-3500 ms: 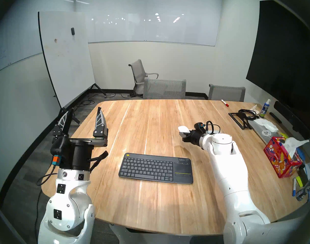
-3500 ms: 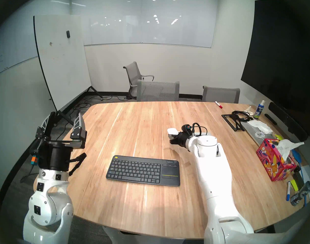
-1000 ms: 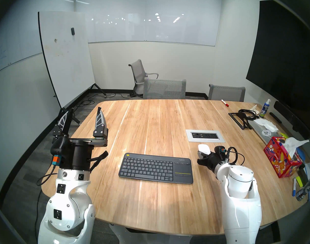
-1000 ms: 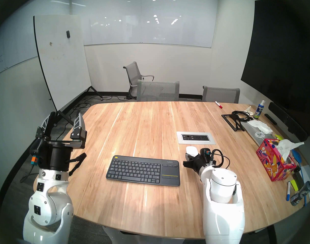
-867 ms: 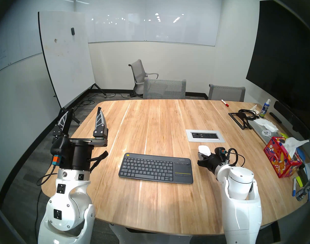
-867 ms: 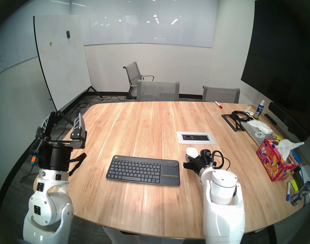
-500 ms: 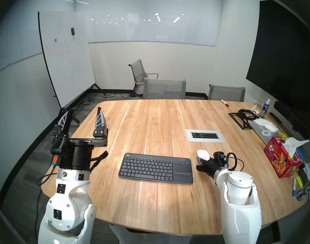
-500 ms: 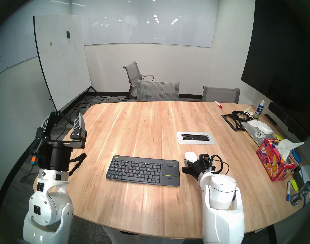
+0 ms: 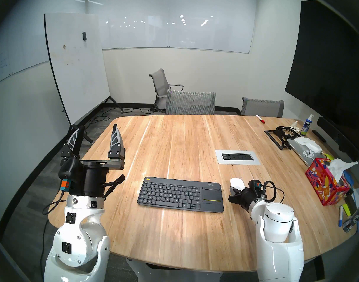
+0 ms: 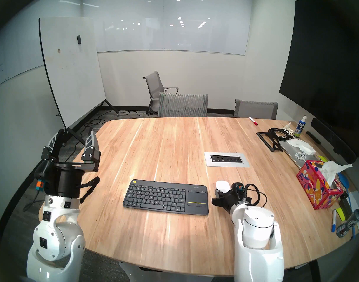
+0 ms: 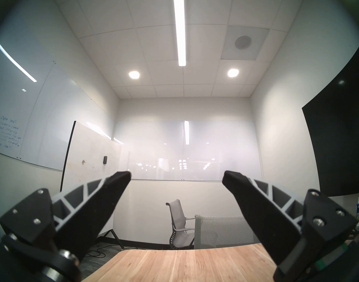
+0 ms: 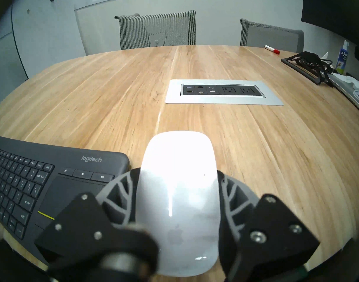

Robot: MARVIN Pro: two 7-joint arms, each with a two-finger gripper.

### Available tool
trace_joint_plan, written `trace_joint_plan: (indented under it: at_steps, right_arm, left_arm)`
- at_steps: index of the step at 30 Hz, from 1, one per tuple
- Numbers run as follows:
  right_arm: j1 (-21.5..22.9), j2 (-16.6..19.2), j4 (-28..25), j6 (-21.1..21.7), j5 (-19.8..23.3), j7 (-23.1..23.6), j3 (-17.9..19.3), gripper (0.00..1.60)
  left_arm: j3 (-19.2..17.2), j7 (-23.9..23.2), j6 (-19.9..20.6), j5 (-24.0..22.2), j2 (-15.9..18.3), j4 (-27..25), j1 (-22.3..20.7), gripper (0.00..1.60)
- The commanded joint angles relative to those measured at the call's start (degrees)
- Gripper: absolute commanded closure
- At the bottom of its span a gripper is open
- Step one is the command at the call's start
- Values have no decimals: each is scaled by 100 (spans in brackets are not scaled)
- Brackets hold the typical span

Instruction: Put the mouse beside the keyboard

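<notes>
Pointing away from robot: gripped mouse (image 12: 178, 194).

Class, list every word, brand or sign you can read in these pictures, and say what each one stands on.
"logitech": on the keyboard.
"enter", "back", "shift": on its keys.
Apple logo, no words: on the mouse.
"EXPO": on the spray bottle.
"Kleenex": on the tissue box.
Blue handwriting on the wall whiteboard: too blurred to read.

My right claw (image 9: 234, 191) is holding the mouse (image 9: 237, 183) just right of the keyboard (image 9: 180, 194) on the table (image 9: 174, 145); the socket panel (image 9: 237, 157) is lying behind.
</notes>
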Motion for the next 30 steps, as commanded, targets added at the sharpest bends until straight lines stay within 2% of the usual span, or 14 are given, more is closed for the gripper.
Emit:
trace_joint_plan:
  at_steps: [1, 15, 30]
  right_arm:
    - [-117, -29, -274, -14, -31, -24, -55, 160]
    - [-247, -64, -339, 119, -85, -111, -151, 160]
    - [-202, -81, -121, 94, -93, -223, -159, 160]
  left_arm:
    - [3, -3, -12, -13, 0, -100, -5, 0]
    - [3, -3, -12, -13, 0, -100, -5, 0]
    - [3, -3, -12, -13, 0, -100, -5, 0]
